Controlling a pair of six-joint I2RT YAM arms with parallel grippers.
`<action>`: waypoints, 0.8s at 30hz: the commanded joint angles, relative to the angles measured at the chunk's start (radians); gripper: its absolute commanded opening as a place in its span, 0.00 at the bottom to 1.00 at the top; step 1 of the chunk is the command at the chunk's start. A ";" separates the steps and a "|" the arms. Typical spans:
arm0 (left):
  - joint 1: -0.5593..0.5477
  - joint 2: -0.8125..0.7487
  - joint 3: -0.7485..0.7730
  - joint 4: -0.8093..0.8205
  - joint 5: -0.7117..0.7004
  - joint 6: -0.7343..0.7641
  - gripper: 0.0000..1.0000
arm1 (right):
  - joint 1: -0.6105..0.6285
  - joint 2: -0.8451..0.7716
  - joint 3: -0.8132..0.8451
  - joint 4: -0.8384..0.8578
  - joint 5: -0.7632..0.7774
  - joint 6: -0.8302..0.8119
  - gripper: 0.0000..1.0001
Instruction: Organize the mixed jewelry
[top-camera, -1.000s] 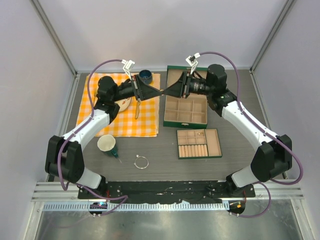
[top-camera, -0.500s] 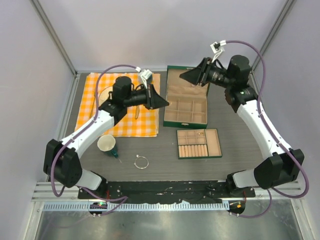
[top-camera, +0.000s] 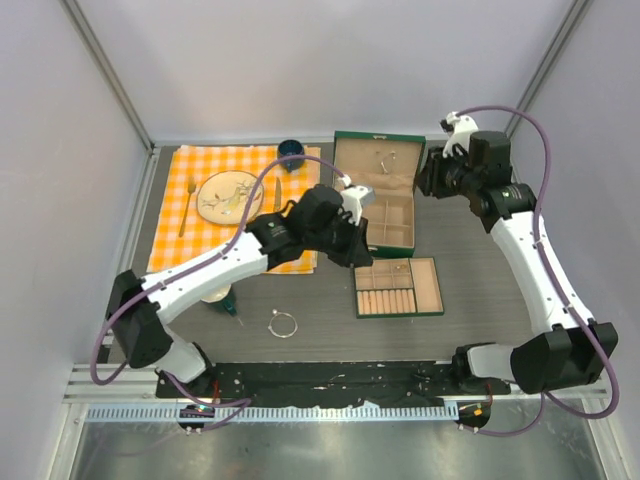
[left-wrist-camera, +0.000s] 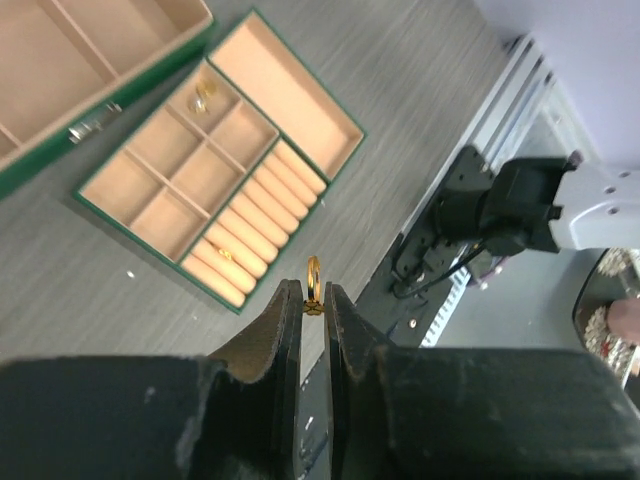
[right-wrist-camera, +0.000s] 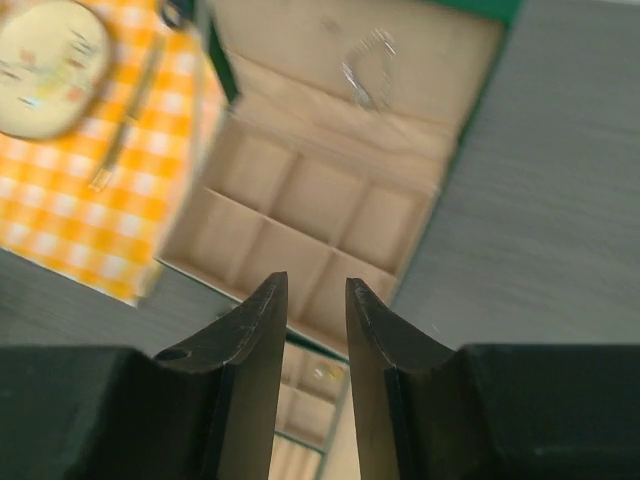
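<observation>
Left tool (left-wrist-camera: 312, 295) swung toward tray (left-wrist-camera: 290, 95), pinching gold ring (left-wrist-camera: 313, 275), tray holds gold pieces (left-wrist-camera: 203, 95), right tool (right-wrist-camera: 313, 285) parted, empty, by box (right-wrist-camera: 300, 195)

1. Small gold ring (left-wrist-camera: 313, 278): upright, pinched at its lower edge between the left gripper (left-wrist-camera: 313, 300) fingertips, centre of the left wrist view.
2. Thin silver wire bangle (top-camera: 283, 324): lying flat, lower centre of the top view.
3. Gold piece (left-wrist-camera: 203, 95): inside a small tray (left-wrist-camera: 285, 95) compartment, upper left of the left wrist view.
4. Silver wiry piece (right-wrist-camera: 365, 68): on the box lid (right-wrist-camera: 450, 40), top centre of the right wrist view.
</observation>
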 joint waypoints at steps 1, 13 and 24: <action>-0.038 0.109 0.075 -0.126 -0.100 -0.007 0.00 | -0.046 -0.044 -0.071 -0.197 0.191 -0.234 0.35; -0.042 0.216 0.093 -0.086 -0.095 -0.027 0.00 | -0.116 -0.004 -0.350 -0.380 0.175 -0.452 0.46; -0.042 0.268 0.096 -0.063 -0.114 -0.013 0.00 | -0.117 0.116 -0.444 -0.265 0.127 -0.457 0.44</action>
